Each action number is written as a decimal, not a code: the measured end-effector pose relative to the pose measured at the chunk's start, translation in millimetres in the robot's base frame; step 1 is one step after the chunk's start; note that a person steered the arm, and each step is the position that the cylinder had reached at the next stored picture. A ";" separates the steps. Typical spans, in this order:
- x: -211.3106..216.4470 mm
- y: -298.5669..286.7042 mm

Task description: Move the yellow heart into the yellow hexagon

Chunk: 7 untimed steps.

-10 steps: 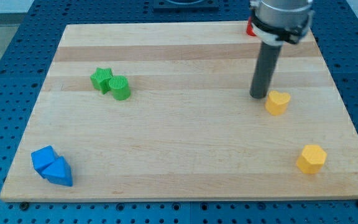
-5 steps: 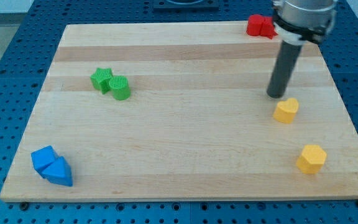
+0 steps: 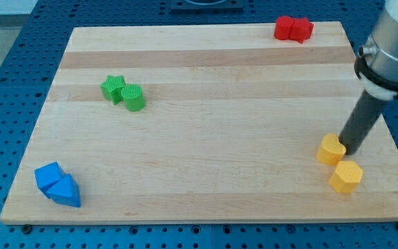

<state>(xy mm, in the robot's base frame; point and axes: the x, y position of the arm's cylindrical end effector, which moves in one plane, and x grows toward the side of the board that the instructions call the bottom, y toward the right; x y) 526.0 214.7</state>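
Observation:
The yellow heart (image 3: 331, 150) lies near the view's lower right, just up and left of the yellow hexagon (image 3: 346, 176), almost touching it. My tip (image 3: 350, 149) rests on the board at the heart's right side, touching or nearly touching it, directly above the hexagon. The dark rod rises up and to the right from there.
Two red blocks (image 3: 293, 29) sit together at the view's top right edge of the wooden board (image 3: 199, 138). A green star (image 3: 113, 88) and a green cylinder (image 3: 134, 98) touch at upper left. Two blue blocks (image 3: 57, 185) sit at lower left.
The yellow heart has been pushed down and right, from mid-right to just beside the yellow hexagon. My tip moved down and right with it, from the heart's upper left to its right side.

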 end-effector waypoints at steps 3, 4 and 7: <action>-48.4 -54.1; -15.2 -56.0; -32.6 -59.2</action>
